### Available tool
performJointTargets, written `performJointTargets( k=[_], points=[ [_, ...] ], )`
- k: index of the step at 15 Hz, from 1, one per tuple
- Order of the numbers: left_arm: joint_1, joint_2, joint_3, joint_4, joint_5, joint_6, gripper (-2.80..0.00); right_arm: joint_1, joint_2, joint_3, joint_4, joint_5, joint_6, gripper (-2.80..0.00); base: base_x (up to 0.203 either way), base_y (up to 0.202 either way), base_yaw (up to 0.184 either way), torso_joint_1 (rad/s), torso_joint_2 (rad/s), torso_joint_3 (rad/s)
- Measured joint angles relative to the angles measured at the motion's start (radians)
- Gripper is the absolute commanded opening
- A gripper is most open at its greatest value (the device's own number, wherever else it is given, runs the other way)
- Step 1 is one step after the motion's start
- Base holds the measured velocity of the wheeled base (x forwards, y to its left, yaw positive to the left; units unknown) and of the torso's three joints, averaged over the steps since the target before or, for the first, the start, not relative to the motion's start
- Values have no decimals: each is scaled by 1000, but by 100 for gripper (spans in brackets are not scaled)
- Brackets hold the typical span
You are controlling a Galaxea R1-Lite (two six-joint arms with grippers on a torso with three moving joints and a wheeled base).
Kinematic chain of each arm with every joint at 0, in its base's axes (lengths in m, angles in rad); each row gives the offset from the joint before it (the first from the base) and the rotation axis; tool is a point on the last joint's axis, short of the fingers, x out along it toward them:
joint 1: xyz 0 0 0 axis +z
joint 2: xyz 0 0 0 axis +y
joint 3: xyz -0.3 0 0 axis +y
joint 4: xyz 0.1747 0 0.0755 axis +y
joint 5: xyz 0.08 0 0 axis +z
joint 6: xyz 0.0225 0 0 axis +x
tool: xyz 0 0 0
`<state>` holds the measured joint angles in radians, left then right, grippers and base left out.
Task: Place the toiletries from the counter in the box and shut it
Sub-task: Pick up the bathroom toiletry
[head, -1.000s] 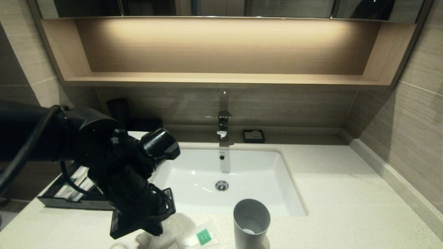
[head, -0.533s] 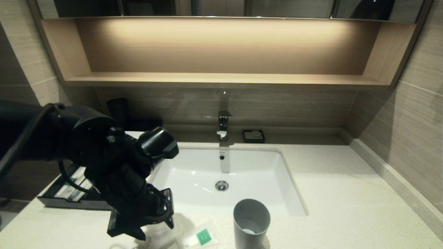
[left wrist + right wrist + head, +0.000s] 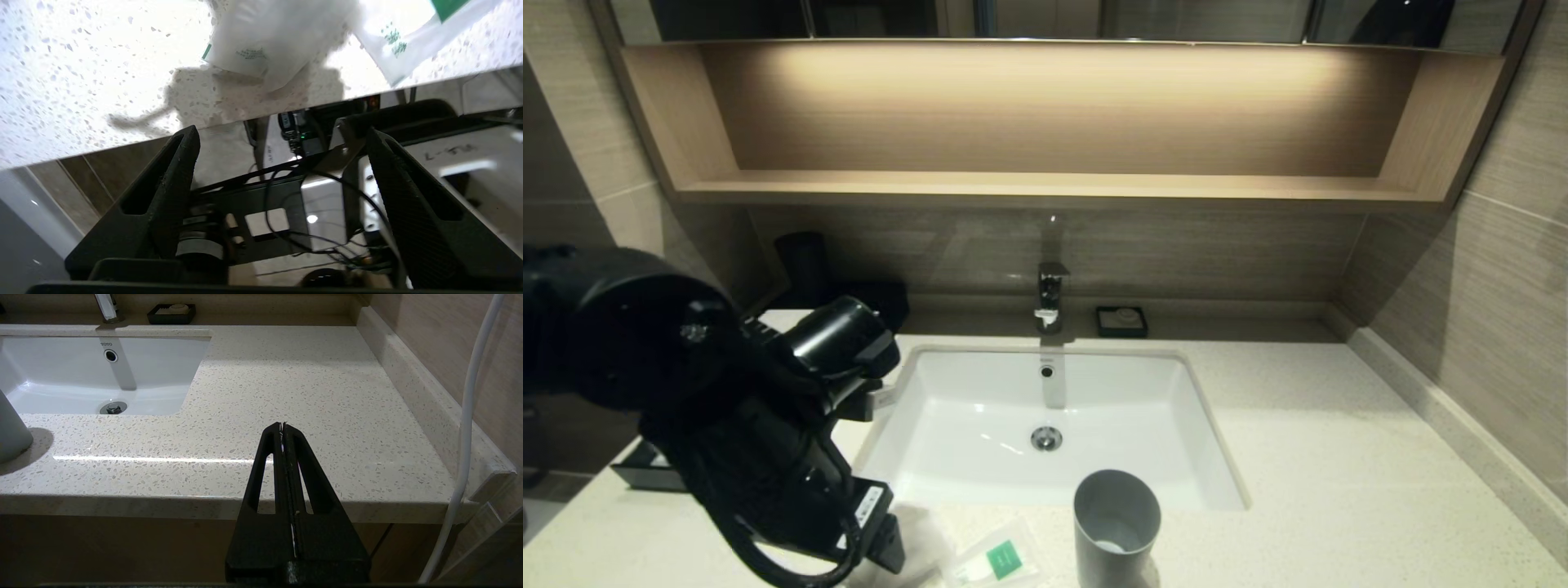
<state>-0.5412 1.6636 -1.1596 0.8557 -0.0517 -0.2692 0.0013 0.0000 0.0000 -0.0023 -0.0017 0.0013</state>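
- Head view: off-white speckled stone bench (image 3: 1339, 457) with a sunken white basin (image 3: 980, 425), chrome tap (image 3: 1050, 296) behind it. Grey-brown striped wall tiles, lit wooden niche (image 3: 1045, 122) above, mirror over that.
- Small black soap dish (image 3: 1121, 321) on the back ledge right of the tap. Grey cup (image 3: 1116, 523) upright at the front edge, just before the basin.
- Left arm fills the left side, bent down over the bench's front-left; left hand (image 3: 882, 543) low at the bottom edge, just beside the sachets. Sachet with green square (image 3: 995, 559) lies flat left of the cup, a second sachet (image 3: 915, 539) partly under the hand.
- Black box (image 3: 645, 474): only a corner shows behind the arm at far left; drawer state and contents hidden. Stick not seen.
- Left wrist view: left hand (image 3: 282, 136) wide open, holding nothing, fingers (image 3: 179, 163) past the bench's front edge. Two sachets on the speckled top: one pale (image 3: 269, 36) with small green print, unreadable; the other (image 3: 412, 36) with a green square corner and green print, unreadable. They touch or overlap.
- Below the edge: robot base with cables.
- Right wrist view: right hand (image 3: 282, 426) closed tight, empty, parked before the bench's front edge, right of the basin (image 3: 81, 375). "TOTO" reads on the basin's back wall above the overflow hole. Soap dish (image 3: 171, 313) at the back, cup (image 3: 12, 433) edge at left, white cable (image 3: 470, 416) at right.
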Motion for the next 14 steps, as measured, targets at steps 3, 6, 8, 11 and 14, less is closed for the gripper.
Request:
performJointTargets(
  k=[3,6,8,11,14],
  points=[
    [26,-41,77,-67,0,182,0,0,0,0,0,0,0,-280,0,0,0,0,0,0],
    [67,-56,158,-186,-2,289,0,0,0,0,0,0,0,-280,0,0,0,0,0,0],
    [85,-62,193,-222,-3,337,0,0,0,0,0,0,0,-280,0,0,0,0,0,0],
    [104,-65,209,-230,-36,355,0,0,0,0,0,0,0,-280,0,0,0,0,0,0],
    [128,-58,215,-232,-81,398,0,0,0,0,0,0,0,-280,0,0,0,0,0,0]
  ],
)
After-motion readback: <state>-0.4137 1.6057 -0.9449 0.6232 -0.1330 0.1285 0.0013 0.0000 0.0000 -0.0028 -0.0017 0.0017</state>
